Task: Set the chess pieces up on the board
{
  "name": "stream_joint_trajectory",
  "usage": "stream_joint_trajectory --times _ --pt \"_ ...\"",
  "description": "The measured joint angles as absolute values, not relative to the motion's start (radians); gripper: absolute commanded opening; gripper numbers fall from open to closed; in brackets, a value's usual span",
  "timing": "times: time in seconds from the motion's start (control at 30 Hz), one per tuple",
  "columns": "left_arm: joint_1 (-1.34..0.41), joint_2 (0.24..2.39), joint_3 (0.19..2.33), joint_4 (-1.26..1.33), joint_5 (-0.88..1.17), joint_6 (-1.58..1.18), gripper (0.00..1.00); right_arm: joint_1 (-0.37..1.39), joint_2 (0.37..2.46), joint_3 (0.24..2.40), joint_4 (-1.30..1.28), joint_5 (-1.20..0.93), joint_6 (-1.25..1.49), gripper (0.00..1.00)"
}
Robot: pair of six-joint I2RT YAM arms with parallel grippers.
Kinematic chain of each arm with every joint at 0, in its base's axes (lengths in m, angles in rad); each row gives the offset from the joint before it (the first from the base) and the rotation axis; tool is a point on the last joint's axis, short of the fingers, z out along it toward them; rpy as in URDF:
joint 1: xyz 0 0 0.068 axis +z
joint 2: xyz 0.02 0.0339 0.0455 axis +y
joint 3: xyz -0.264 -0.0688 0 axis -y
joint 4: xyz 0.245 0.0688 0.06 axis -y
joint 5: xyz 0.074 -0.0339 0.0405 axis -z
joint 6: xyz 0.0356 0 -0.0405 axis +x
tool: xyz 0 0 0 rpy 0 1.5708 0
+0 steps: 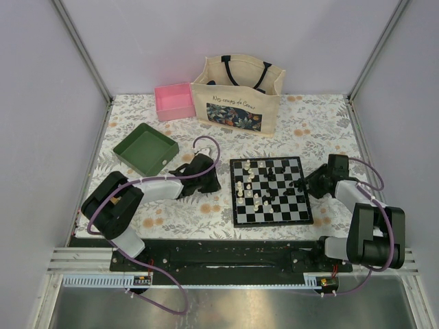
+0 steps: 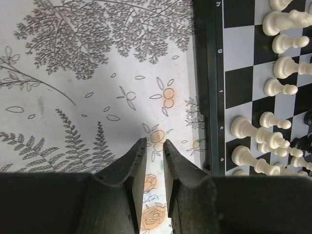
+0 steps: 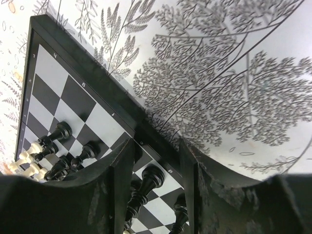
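Our left hand [image 2: 153, 142] hangs low over the pale cloth surface [image 2: 73, 97], which is printed with grey ferns and small orange flowers. Its dark, tapering fingers [image 2: 132, 168] stand a narrow slit apart and hold nothing. Just to its right runs the black border of the small flat chessboard [image 2: 214, 97], with matt black and white checks.

Our right hand [image 3: 156, 146] sits at the board's opposite edge, its fingers set wider and reaching in over the border. A glossy black turned piece [image 3: 146, 183] stands between them, touching neither as far as we can tell.

The board lies mid-surface between the two hands. Tiny cream-white pieces [image 1: 240, 186] cluster loosely on its left half, and more black pieces [image 1: 271, 173] are scattered toward the middle and right, none in tidy ranks.

Farther back sit a green square tray [image 1: 145, 148], a pink box [image 1: 174, 101] and a cream canvas tote bag [image 1: 236, 96] with dark handles.
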State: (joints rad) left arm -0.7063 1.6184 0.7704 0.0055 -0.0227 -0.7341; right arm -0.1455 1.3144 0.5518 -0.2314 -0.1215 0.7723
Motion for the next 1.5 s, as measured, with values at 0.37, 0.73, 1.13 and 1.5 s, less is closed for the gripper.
stream_joint_trajectory --times 0.37,0.73,1.13,1.5 --pt "-0.689 1.598 0.725 0.032 -0.02 -0.735 0.24 -0.066 1.303 0.54 -0.226 -0.119 0.82 0.5" --pt "-0.683 1.584 0.714 0.023 -0.028 -0.734 0.22 0.075 1.312 0.539 -0.211 -0.116 0.88 0.51" --pt "-0.645 1.383 0.63 -0.048 -0.118 -0.738 0.41 0.1 1.309 0.665 -0.375 0.037 0.782 0.65" --pt "-0.639 0.909 0.631 -0.303 -0.313 -0.654 0.99 0.093 1.039 0.815 -0.45 -0.053 0.456 0.84"
